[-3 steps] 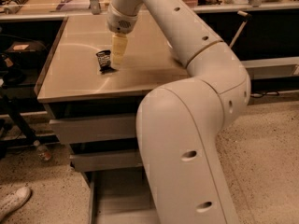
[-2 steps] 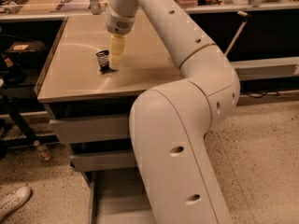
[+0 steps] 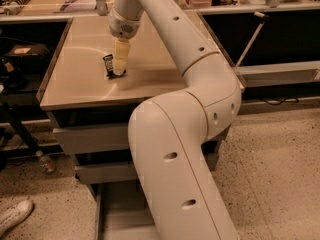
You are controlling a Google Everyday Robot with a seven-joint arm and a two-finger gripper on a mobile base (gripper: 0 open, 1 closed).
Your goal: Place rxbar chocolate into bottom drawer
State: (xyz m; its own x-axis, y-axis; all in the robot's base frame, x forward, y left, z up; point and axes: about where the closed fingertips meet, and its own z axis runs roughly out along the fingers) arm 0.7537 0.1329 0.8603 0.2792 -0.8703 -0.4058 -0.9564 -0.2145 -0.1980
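The rxbar chocolate (image 3: pixel 107 64), a small black wrapper with pale print, stands tilted on end on the tan counter top (image 3: pixel 75 79). My gripper (image 3: pixel 118 72) points straight down from the white arm, its pale yellow fingers open at the bar's lower right edge, at counter height. The bottom drawer (image 3: pixel 114 206) is pulled out near the floor. Its grey floor shows left of my arm, whose big lower link hides most of it.
Two shut grey drawer fronts, upper (image 3: pixel 90 136) and middle (image 3: pixel 102 171), sit under the counter. A white shoe (image 3: pixel 14 216) and a bottle (image 3: pixel 45 162) lie on the floor at left. A dark cart (image 3: pixel 15 69) stands left; a grey shelf (image 3: pixel 280 74) runs right.
My arm's lower link has swung left and now fills more of the foreground. The gripper has moved slightly left and down to the bar, which has stayed at about the same spot on the counter.
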